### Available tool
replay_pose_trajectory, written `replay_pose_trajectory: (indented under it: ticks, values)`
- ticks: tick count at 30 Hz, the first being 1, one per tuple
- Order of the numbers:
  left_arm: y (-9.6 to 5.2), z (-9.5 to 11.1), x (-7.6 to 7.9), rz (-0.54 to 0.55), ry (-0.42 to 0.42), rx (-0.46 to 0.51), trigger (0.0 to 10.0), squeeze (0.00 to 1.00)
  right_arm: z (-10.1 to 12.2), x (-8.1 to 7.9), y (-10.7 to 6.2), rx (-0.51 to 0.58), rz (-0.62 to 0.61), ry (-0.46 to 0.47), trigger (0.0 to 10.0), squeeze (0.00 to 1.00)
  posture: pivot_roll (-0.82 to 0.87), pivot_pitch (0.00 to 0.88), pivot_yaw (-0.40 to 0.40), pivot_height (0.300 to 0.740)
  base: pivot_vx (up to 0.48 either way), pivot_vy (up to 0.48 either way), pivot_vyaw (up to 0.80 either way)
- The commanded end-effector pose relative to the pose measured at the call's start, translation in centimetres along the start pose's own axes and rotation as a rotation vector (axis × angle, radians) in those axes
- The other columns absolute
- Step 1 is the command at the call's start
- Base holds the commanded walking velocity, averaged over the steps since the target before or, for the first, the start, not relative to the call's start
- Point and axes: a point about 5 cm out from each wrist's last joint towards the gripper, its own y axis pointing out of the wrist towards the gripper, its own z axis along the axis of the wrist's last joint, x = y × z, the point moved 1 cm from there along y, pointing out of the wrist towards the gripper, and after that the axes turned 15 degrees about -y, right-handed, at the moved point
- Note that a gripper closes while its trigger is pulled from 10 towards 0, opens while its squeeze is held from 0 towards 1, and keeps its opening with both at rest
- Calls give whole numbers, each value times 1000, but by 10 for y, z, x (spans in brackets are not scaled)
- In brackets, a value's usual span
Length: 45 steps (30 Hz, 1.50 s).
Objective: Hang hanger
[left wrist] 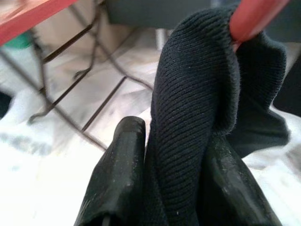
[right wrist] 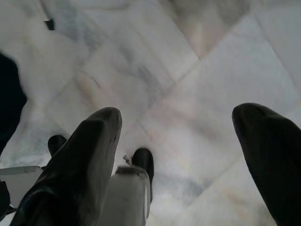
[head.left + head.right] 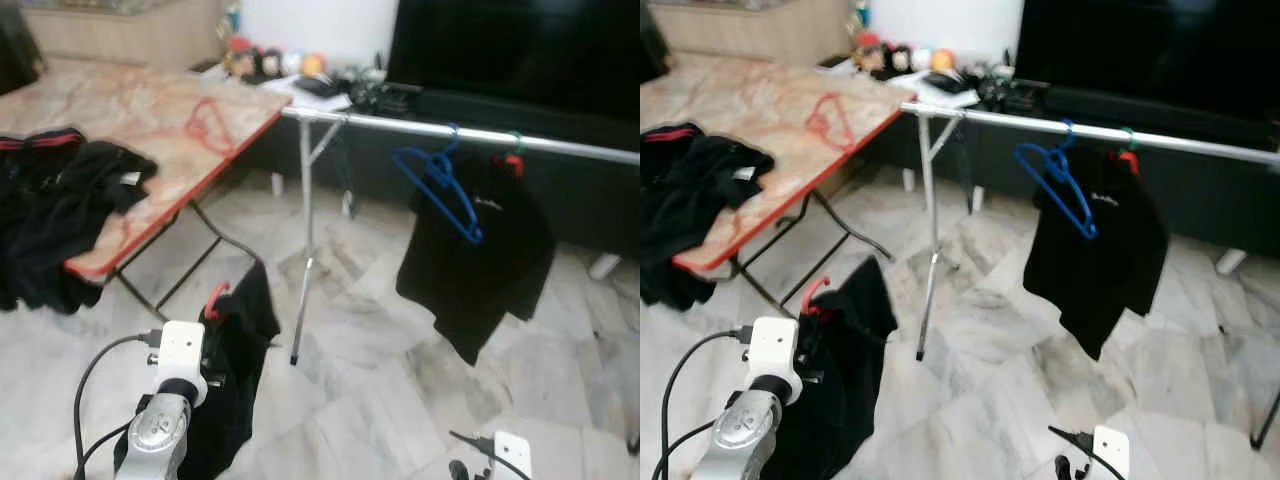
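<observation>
Our left gripper [image 1: 169, 188] near left, 2 fingers clamped on black shirt [image 3: 235, 370] on red hanger [image 3: 216, 297], right gripper [image 2: 181, 141] spread wide over floor [image 2: 155, 70], holding nothing, rail [image 3: 480, 135] far right with blue hanger [image 3: 445, 185]

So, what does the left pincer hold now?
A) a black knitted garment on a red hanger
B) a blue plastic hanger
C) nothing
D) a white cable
A: the left pincer is shut on the black knitted garment, whose red hanger sticks out above the fabric.

left pincer [image 1: 174, 179] clamped, right pincer [image 2: 183, 155] spread
</observation>
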Motion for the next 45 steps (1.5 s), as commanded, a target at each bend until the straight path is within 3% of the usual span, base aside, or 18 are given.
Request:
replay_pose_trajectory:
  ticks: [1, 5, 33, 39, 45]
  values:
    - [1, 8, 0, -2, 4, 35, 10000, 0, 1, -1, 0, 8, 7, -1, 10000, 0, 85, 0, -22, 716, 0, -292, 800]
    - [1, 8, 1, -4, 4, 34, 10000, 0, 0, -2, 0, 4, 14, -6, 10000, 0, 86, 0, -21, 716, 0, -292, 747]
    - [1, 9, 3, -17, 11, 36, 10000, 0, -1, -3, 0, -3, 13, 1, 10000, 0, 89, 0, -25, 716, 0, -299, 0]
    - [1, 9, 5, -18, 8, 34, 10000, 0, -2, -3, 0, -8, 14, 1, 10000, 0, 87, 0, -26, 716, 0, -305, -741]
    - [0, 8, 5, -20, 8, 31, 10000, 0, -1, -2, 0, 1, 7, 6, 10000, 0, 87, 0, -26, 716, 0, -306, 0]
